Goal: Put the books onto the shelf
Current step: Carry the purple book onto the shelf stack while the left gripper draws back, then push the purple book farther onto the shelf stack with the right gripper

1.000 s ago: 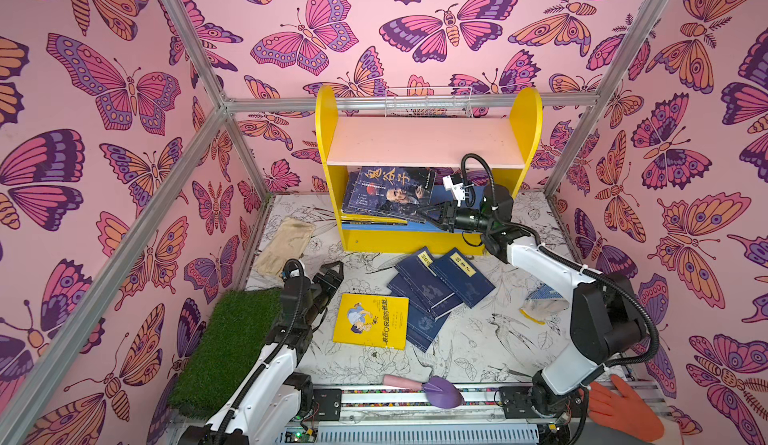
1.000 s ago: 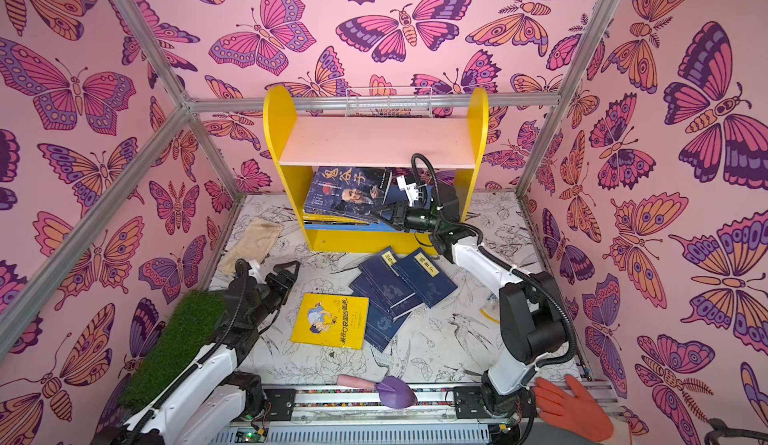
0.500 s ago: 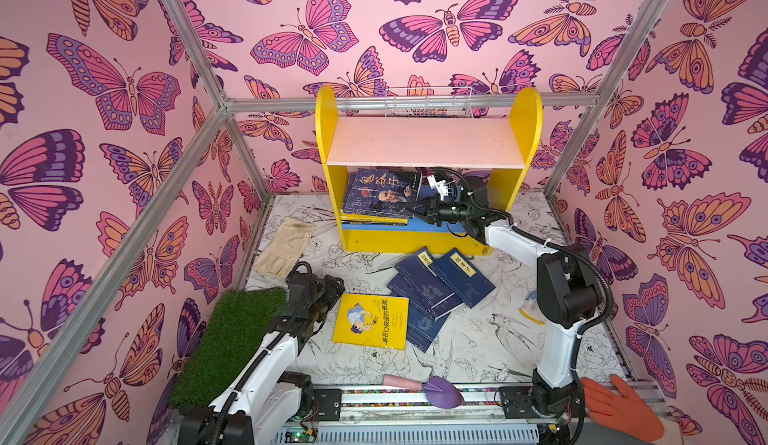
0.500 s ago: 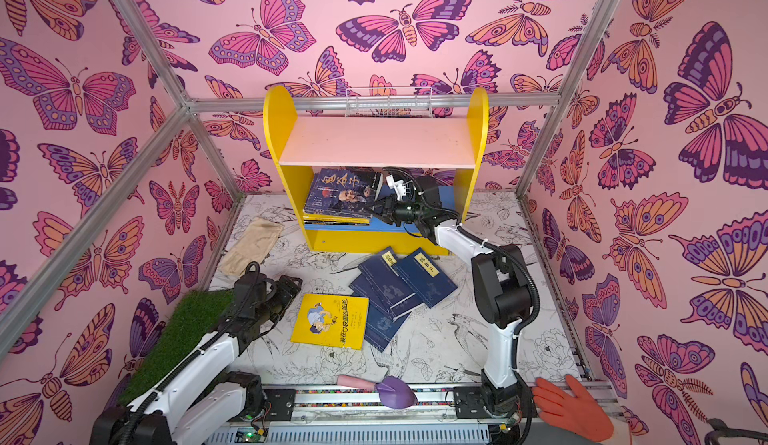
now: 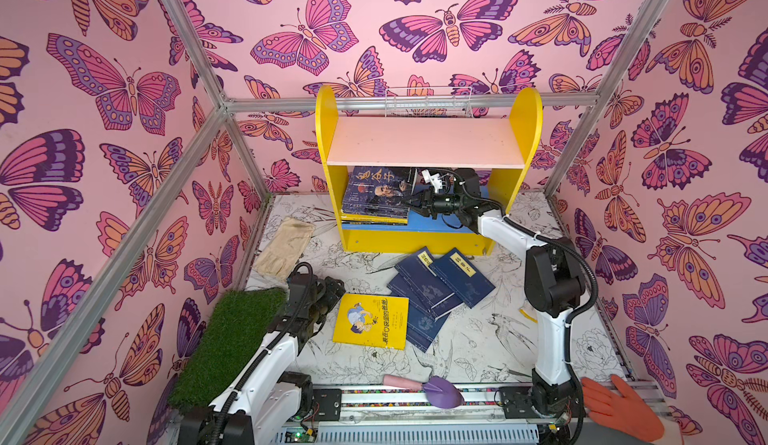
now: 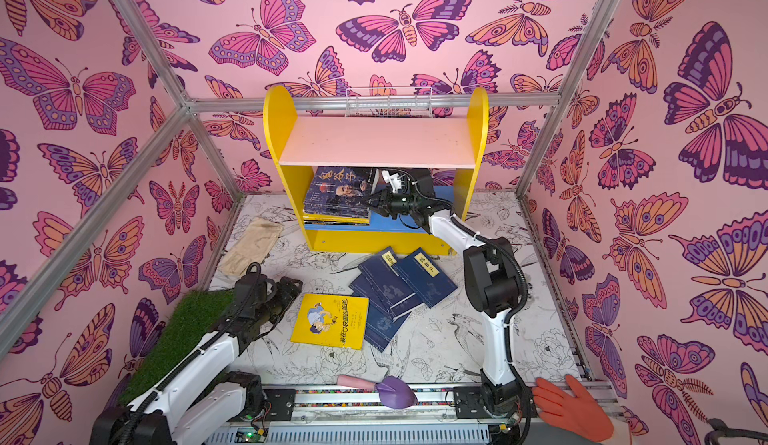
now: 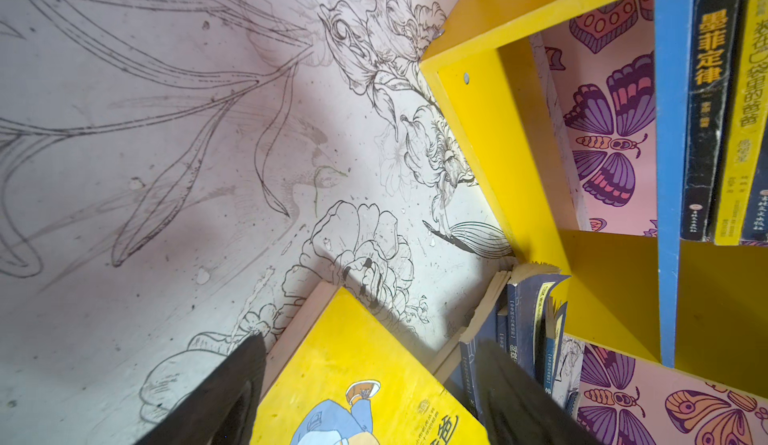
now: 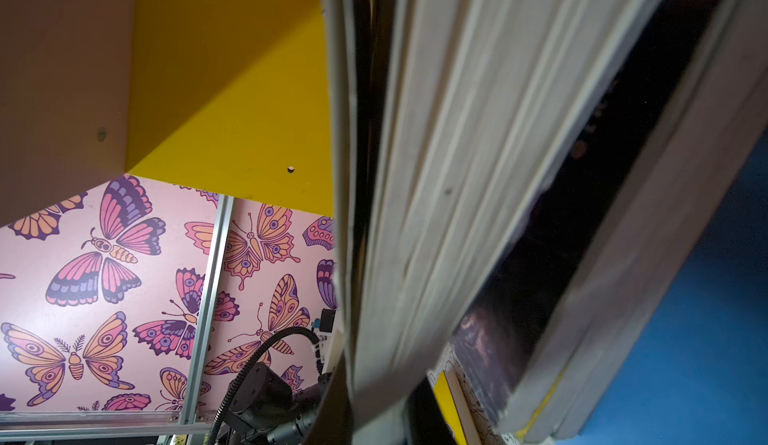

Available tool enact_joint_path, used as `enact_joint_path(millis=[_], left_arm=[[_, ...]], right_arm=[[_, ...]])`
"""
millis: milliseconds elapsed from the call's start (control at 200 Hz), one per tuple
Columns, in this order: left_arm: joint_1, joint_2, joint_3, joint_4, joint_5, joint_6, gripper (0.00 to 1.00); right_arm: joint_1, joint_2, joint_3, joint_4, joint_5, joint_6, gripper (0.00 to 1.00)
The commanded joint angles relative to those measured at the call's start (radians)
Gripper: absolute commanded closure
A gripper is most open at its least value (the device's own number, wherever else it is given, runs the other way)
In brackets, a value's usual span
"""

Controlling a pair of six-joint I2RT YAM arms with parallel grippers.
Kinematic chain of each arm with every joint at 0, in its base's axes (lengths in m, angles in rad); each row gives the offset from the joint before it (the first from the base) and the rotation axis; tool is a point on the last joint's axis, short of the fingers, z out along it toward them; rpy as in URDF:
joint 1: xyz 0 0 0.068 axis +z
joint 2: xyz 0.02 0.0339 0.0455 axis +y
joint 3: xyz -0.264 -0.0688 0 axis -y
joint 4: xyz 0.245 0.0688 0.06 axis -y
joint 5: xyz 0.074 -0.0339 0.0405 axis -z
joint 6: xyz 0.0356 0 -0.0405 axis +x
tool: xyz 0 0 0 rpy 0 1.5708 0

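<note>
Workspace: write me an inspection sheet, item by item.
Surface: table with flower drawings, speckled with dirt.
Job's things: shelf; stack of books lying on its blue board; yellow book and navy books on the table.
Clutter: grass mat, cloth, trowel, orange glove; wire basket behind the shelf.
Pincers: left pincer open, over the yellow book's edge; right pincer shut, at the stack; it grips a book.
Cables: black hoses along both arms.
Surroundings: butterfly walls, metal frame.
</note>
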State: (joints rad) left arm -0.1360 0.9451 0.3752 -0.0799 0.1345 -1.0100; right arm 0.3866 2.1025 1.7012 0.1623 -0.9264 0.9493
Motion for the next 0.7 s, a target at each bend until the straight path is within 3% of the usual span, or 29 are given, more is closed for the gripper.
enact_joint_path(millis=[0, 696], left_arm=[[0.005, 0.009, 0.008, -0.019, -0.001, 0.018, 0.19], [0.005, 0.024, 0.009, -0.019, 0.004, 0.02, 0.19]], right_arm=[[-0.009, 0.008, 0.067, 0.011, -0.064, -0.024, 1.0], [0.02, 0.074, 0.184, -0.103, -0.067, -0.065, 0.95]])
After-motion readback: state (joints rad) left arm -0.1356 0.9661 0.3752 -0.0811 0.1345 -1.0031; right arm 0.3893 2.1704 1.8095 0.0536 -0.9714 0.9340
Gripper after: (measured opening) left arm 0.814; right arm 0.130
